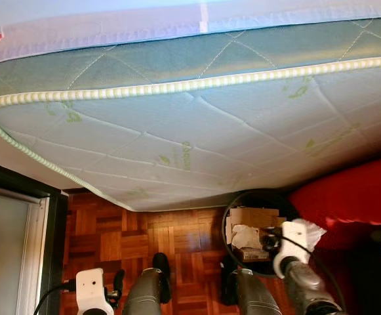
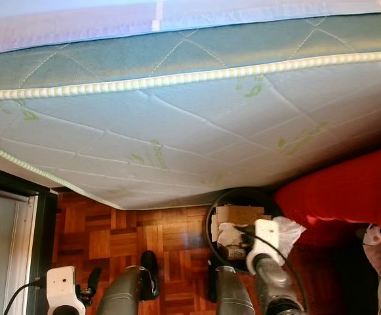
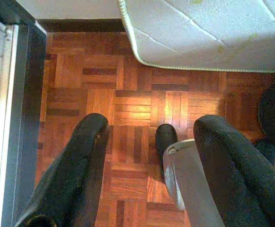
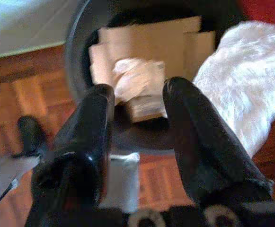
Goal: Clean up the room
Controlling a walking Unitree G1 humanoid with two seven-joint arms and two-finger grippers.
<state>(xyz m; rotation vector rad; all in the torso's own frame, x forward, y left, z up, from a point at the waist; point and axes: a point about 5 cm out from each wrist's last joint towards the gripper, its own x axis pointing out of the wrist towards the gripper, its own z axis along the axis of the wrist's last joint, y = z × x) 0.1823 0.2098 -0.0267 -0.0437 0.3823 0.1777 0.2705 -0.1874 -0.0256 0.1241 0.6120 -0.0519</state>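
**Bin drop, right gripper over rim**

Bin: round, black, stood on the parquet floor just beside the mattress, with a red cover at its other side. Held cardboard and crumpled paper.

Right gripper: hung above the bin, fingers spread wide, nothing between them. White tissue lay at the bin's edge, just beside one finger; whether it rested inside the rim or draped over it could not be told.

Left gripper: low over bare floor, fingers wide apart, empty, idle.

Handling note, as judgement: step in hand looked like a release into the bin. To finish well, the tissue needed to sit wholly within the rim; a nudge inward with one finger would serve, keeping clear of the red cover. Soft tissue may cling or drag out on withdrawal, so lift straight up.
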